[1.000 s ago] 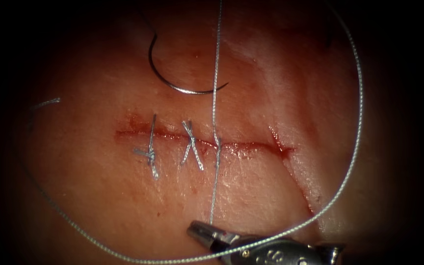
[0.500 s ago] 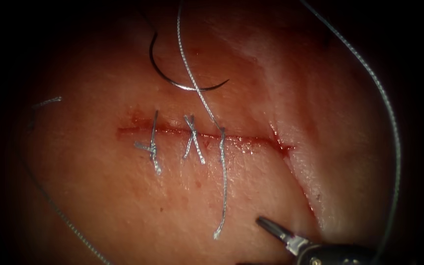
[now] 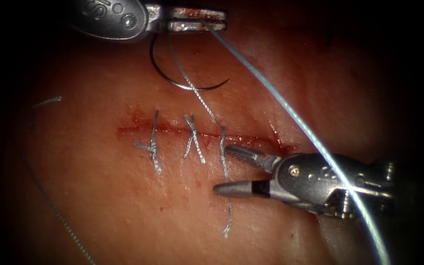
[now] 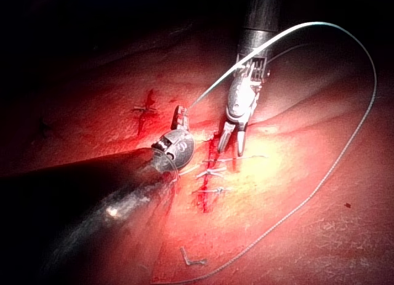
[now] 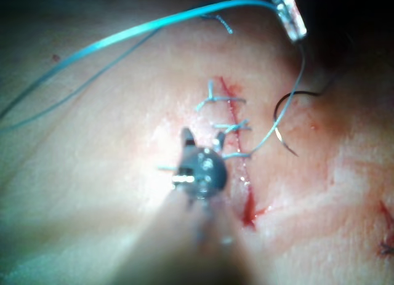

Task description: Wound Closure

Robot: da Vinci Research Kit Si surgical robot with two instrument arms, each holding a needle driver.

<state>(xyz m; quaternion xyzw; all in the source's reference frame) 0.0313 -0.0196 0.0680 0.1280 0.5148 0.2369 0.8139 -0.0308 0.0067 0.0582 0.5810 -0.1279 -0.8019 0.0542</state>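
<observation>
The cut (image 3: 251, 142) runs across the tissue (image 3: 99, 196) with three stitches over its left part. My left tool (image 3: 222, 24) is shut on the thread (image 3: 290, 113), above the cut. From its jaws one strand drops to the third stitch (image 3: 222, 140); the other sweeps down to the right. My right tool (image 3: 223, 170) is open, empty, its jaws standing either side of that stitch's short tail (image 3: 228, 216). The curved needle (image 3: 182, 84) lies free on the tissue above the cut, held by neither tool. The right wrist view has the right tool (image 5: 203, 135) at the stitches and the needle (image 5: 284, 112).
A cut end of thread (image 3: 45, 103) lies on the tissue at the far left. A long loop of thread (image 4: 345, 156) runs round the field, and a strand (image 3: 55, 211) crosses the lower left. Red fluid (image 3: 133, 120) marks the cut's left end.
The right tool let go of the stitch's tail, then came up from the lower edge to the third stitch and opened. The left tool came in above, shut on the thread.
</observation>
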